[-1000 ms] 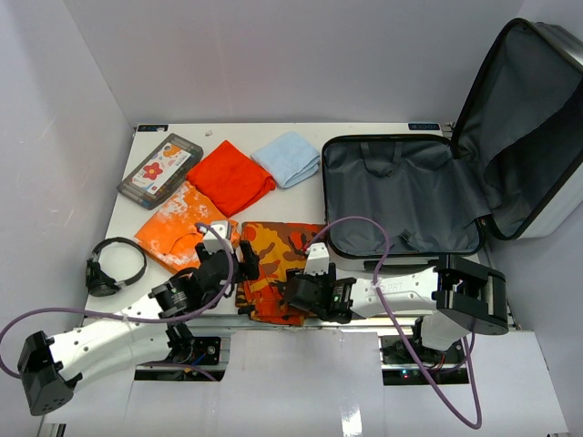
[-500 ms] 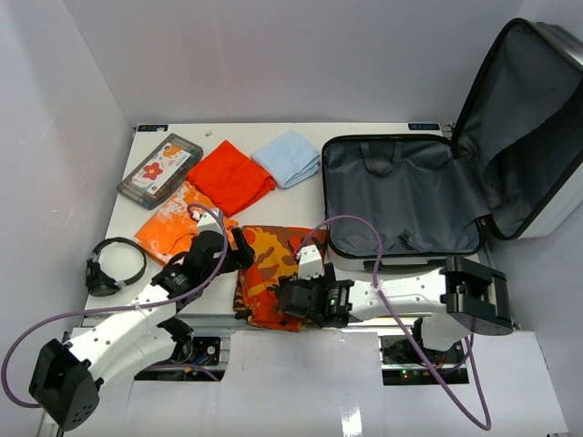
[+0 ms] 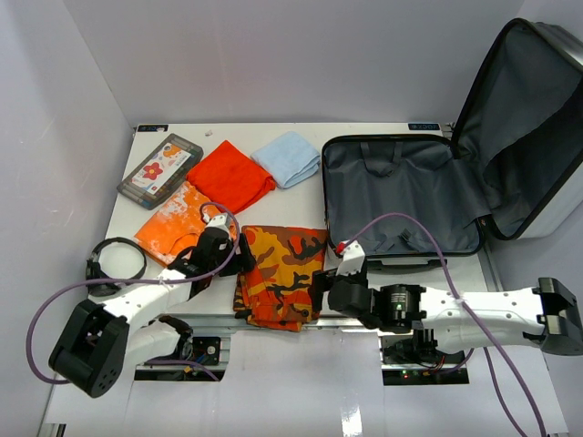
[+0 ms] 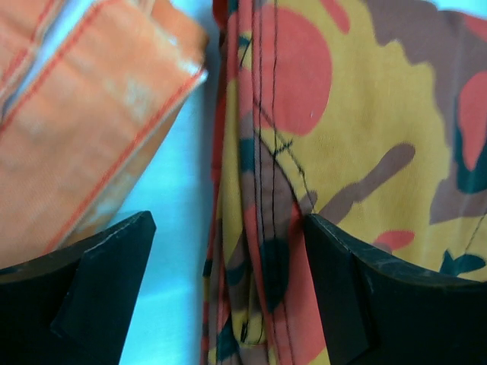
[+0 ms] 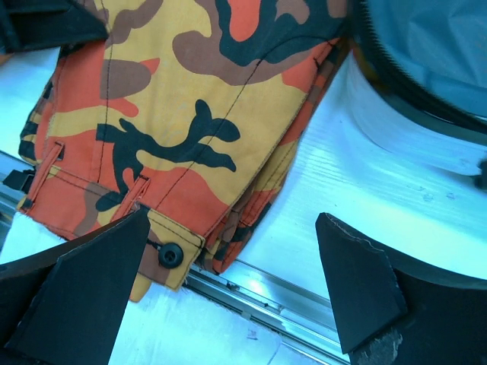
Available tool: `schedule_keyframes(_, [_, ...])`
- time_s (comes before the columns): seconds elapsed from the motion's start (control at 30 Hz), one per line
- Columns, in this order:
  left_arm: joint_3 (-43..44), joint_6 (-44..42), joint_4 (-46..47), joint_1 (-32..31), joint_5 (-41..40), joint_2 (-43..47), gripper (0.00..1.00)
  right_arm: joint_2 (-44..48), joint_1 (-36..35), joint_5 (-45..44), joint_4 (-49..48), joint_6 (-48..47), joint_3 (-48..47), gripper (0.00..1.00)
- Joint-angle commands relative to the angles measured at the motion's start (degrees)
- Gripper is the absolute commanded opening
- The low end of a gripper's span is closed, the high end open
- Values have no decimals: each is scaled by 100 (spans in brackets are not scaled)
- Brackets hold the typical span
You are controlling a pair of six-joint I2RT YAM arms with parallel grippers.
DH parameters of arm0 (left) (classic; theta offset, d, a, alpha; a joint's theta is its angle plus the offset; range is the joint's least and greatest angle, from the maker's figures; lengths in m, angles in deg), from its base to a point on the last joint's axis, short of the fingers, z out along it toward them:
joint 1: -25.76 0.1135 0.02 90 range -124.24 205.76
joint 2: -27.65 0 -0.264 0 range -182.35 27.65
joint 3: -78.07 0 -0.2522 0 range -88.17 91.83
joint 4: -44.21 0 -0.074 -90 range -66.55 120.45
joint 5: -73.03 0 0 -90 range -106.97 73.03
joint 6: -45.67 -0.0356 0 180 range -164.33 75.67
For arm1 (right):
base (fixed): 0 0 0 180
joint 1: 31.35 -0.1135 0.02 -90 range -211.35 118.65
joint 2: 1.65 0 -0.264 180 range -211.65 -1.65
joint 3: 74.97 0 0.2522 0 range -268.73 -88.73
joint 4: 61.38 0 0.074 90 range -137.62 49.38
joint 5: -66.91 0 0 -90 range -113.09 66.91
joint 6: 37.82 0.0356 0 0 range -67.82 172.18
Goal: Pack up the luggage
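Top external alone: whole luggage (image 3: 401, 196)

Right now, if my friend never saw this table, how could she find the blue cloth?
Find the big open suitcase on the right of the table. Just left of it, near the table's back edge, lies a folded blue cloth, beside a red cloth. It is the only pale blue thing; every other cloth is red or orange.
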Motion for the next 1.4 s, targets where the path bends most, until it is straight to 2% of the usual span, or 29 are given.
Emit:
schedule_keyframes(0.0, [163,-272,461,83,550,-383,91,587,-25,-243,-125,-150,264,96])
schedule_keyframes(0.1, [248,-327,621,147,929,-680,92,766,-25,-257,-122,-176,391,95])
schedule_keyframes(0.27, [438,-339,811,174,1078,-1323,90,969,-25,-320,-76,-202,517,95])
schedule_keyframes(0.43, [388,-289,839,174,1027,-1286,86,1022,-25,-360,-113,-121,576,95])
schedule_keyframes(0.5, [367,-276,831,174,988,-1241,76,891,-25,-330,-402,-27,741,95])
schedule_keyframes(0.63, [316,-222,833,174,890,-1151,39,581,-25,-455,-1101,481,1006,97])
schedule_keyframes(0.73, [230,-176,821,174,869,-977,20,203,-25,-716,-1190,944,1025,97])
schedule_keyframes(0.87, [199,-159,799,174,897,-979,12,-142,-15,-893,-1287,1409,1000,95])
schedule_keyframes(1.17, [219,-148,776,174,982,-1095,1,-1268,159,-891,-1315,2050,690,96])
schedule_keyframes(1.37, [229,-137,783,174,945,-1140,0,-1765,185,-888,-1487,2106,539,98])
